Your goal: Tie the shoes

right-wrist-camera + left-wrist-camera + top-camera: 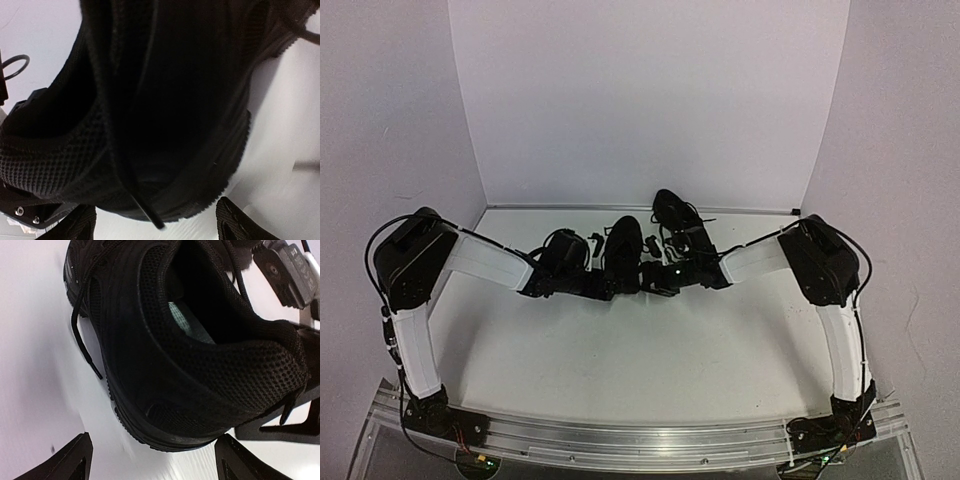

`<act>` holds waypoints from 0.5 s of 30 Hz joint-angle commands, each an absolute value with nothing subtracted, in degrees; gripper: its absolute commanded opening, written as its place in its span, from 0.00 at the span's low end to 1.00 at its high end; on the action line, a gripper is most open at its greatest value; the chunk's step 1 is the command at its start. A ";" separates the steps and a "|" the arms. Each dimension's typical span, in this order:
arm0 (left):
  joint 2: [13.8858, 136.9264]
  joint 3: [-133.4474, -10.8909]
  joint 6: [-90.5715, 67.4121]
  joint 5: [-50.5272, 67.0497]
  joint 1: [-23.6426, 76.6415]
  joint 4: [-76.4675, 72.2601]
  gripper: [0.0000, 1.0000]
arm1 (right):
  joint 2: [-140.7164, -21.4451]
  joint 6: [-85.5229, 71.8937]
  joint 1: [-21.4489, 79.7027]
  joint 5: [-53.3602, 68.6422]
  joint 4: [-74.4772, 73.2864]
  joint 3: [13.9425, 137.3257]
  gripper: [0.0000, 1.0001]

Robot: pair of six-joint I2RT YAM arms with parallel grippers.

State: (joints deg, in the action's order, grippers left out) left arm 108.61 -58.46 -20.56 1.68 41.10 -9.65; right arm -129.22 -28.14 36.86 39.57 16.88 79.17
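Two black shoes lie at the back of the table. The nearer shoe (623,242) sits between both grippers, and the other shoe (676,218) lies behind it to the right. My left gripper (607,286) is open, and in its wrist view the shoe's mesh heel (200,360) lies just beyond the spread fingertips (75,460), with a loose lace (81,340) trailing on the table. My right gripper (658,280) is open too. Its wrist view shows the shoe's side (165,115) close ahead of the fingertips (240,222), with a lace end (147,207) hanging over the sole. Neither gripper holds anything.
The white table (640,350) is walled by white panels at the back and both sides. The right gripper's body (292,270) shows past the shoe in the left wrist view. Loose laces (665,243) lie between the two shoes.
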 commanded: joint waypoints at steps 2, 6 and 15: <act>115.32 -66.62 -21.16 7.89 36.09 -15.72 0.86 | -137.65 -30.44 34.49 41.27 16.93 91.85 0.78; 121.89 -73.96 -20.16 10.09 34.17 -14.13 0.86 | -142.60 -32.38 31.97 40.57 16.25 98.92 0.77; 128.56 -86.46 -18.48 13.53 30.40 -9.06 0.89 | -150.25 -32.10 29.18 40.78 9.81 115.38 0.78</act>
